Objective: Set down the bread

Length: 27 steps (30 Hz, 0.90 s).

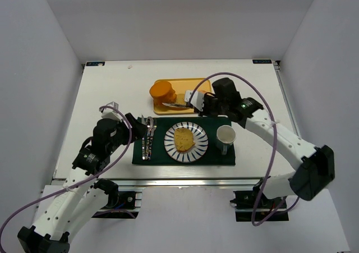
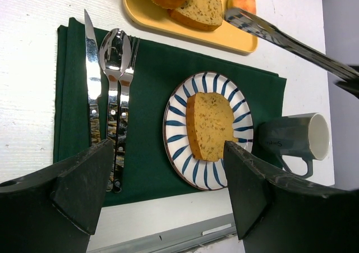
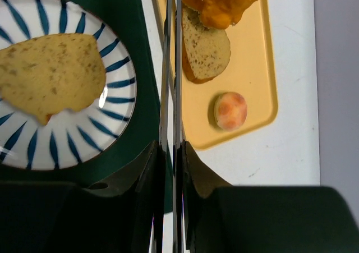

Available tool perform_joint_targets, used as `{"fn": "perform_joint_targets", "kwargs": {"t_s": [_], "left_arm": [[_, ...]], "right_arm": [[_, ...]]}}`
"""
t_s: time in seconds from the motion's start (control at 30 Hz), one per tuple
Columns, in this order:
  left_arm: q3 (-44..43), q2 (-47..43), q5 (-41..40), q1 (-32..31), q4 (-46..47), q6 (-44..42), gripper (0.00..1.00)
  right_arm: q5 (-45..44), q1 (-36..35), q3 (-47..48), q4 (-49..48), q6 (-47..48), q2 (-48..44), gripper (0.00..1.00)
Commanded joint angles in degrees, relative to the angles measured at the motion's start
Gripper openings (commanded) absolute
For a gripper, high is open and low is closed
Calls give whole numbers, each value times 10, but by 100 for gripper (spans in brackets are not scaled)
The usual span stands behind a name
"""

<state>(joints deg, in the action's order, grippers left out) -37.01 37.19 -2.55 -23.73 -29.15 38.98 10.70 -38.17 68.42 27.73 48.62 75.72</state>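
The bread [image 1: 184, 139] is a golden-yellow toast slice lying flat on the blue-striped plate [image 1: 194, 155]. It also shows in the left wrist view [image 2: 213, 125] and the right wrist view [image 3: 50, 73]. My right gripper [image 1: 203, 102] [image 3: 173, 152] is shut on metal tongs [image 3: 173, 68]. The tongs' arms are pressed together with nothing between them, and they reach over the yellow tray's near edge, behind the plate. My left gripper [image 1: 141, 129] [image 2: 168, 152] is open and empty, hovering over the cutlery to the left of the plate.
A yellow tray [image 1: 201, 87] at the back holds an orange bun [image 1: 162, 90], a greyish-brown slice [image 3: 206, 50] and a small peach-coloured ball [image 3: 230, 110]. A dark green mat [image 1: 224, 157] carries the plate, a grey mug [image 1: 225, 135] and a knife, spoon and fork [image 1: 148, 139].
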Motion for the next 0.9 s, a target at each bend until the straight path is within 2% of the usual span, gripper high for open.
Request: {"fn": "perform_joint_targets", "kwargs": {"t_s": [0.0, 0.1, 0.13, 0.33, 0.63, 0.87], "left_arm": [[-5, -11, 0, 1, 1, -5, 88], [0, -27, -4, 1, -4, 0, 88], [3, -31, -4, 1, -6, 5, 88], [10, -49, -9, 1, -10, 13, 88], [8, -34, -6, 1, -1, 7, 88], [8, -32, -6, 1, 0, 6, 88]], "right_arm": [[7, -4, 53, -60, 10, 46, 14], [-7, -9, 84, -70, 24, 89, 23], [-16, -11, 100, -70, 26, 100, 29], [-33, -15, 130, -86, 32, 154, 43], [-60, -20, 139, -94, 65, 195, 50], [-88, -26, 151, -99, 100, 221, 49]]}}
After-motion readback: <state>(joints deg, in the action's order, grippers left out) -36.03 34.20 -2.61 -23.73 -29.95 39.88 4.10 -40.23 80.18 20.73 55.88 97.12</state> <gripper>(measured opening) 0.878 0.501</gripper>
